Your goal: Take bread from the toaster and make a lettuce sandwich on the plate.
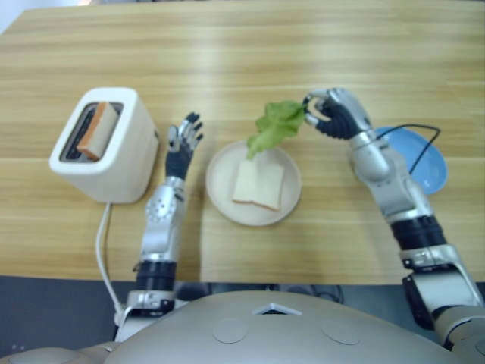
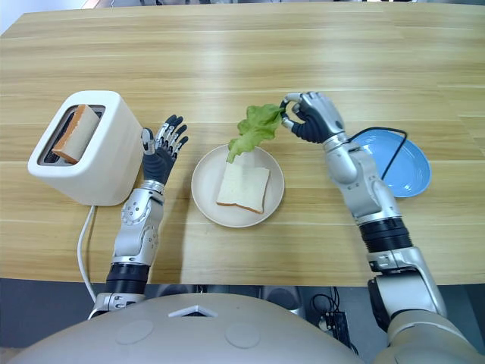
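Holding a lettuce leaf (image 2: 254, 129) over the far edge of the plate (image 2: 203, 199) with the right hand (image 2: 309, 115).

Right hand closed on the leaf's upper end, pinched at the fingertips, just past the plate's far right rim. Leaf hanging down and left, lower tip at the far corner of the bread slice (image 2: 242, 187) lying flat on the cream plate mid-table (image 2: 318, 45); touching or not, cannot tell. Left hand (image 2: 163, 145) open, fingers spread and pointing away, holding nothing, between toaster (image 2: 98, 171) and plate. White toaster at the left with a second slice (image 2: 76, 133) standing in its slot, white cord (image 2: 82, 243) trailing toward the near edge. Blue plate (image 2: 413, 173) at the right beside the right forearm, black cable (image 2: 395, 152) looped across it.
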You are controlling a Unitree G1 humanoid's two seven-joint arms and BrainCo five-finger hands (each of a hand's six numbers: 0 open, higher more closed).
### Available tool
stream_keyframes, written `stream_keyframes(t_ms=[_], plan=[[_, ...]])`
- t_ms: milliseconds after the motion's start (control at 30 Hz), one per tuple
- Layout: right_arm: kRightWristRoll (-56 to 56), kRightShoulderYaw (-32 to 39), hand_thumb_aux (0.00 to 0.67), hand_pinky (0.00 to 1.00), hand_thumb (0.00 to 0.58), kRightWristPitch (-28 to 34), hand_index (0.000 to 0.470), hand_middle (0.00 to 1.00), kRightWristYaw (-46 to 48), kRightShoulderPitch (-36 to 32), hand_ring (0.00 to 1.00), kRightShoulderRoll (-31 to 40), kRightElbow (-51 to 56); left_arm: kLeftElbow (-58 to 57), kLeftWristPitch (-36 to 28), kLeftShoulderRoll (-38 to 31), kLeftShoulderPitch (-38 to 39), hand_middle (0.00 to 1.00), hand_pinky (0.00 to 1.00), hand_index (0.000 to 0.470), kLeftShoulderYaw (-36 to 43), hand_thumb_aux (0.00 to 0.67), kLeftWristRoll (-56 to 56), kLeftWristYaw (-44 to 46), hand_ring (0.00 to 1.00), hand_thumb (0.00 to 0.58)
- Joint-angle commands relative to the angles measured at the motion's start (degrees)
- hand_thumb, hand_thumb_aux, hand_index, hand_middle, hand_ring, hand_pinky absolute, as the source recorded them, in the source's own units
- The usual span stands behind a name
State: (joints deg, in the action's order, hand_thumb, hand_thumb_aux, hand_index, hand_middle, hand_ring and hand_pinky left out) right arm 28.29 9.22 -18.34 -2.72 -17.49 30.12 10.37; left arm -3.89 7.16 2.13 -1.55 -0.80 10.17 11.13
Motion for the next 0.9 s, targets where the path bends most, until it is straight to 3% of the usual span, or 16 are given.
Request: stream_keyframes(t_ms=[33, 467, 900], plan=[[1.0, 2.8, 0.670, 1.00, 0.580, -1.0, 0.460, 1.00, 0.4, 1.3, 1.00, -2.5, 3.7, -0.4, -0.3, -0.3, 0.1, 0.00, 0.00, 0.000, -0.2, 0.000, -0.1, -0.3, 0.00, 0.000], [4.5, 6.2, 0.670, 1.00, 0.580, -2.2, 0.460, 1.00, 1.0, 9.3, 1.00, -4.2, 2.5, -1.5, 0.6, 0.4, 0.7, 0.00, 0.00, 0.000, 0.2, 0.000, -1.2, -1.3, 0.00, 0.000], [6.2, 5.4, 0.670, 1.00, 0.580, -1.4, 0.460, 1.00, 1.5, 14.9, 1.00, -1.2, -0.6, -3.2, 1.5, 0.4, 0.3, 0.00, 0.00, 0.000, 0.8, 0.000, -2.0, -1.6, 0.00, 0.000]])
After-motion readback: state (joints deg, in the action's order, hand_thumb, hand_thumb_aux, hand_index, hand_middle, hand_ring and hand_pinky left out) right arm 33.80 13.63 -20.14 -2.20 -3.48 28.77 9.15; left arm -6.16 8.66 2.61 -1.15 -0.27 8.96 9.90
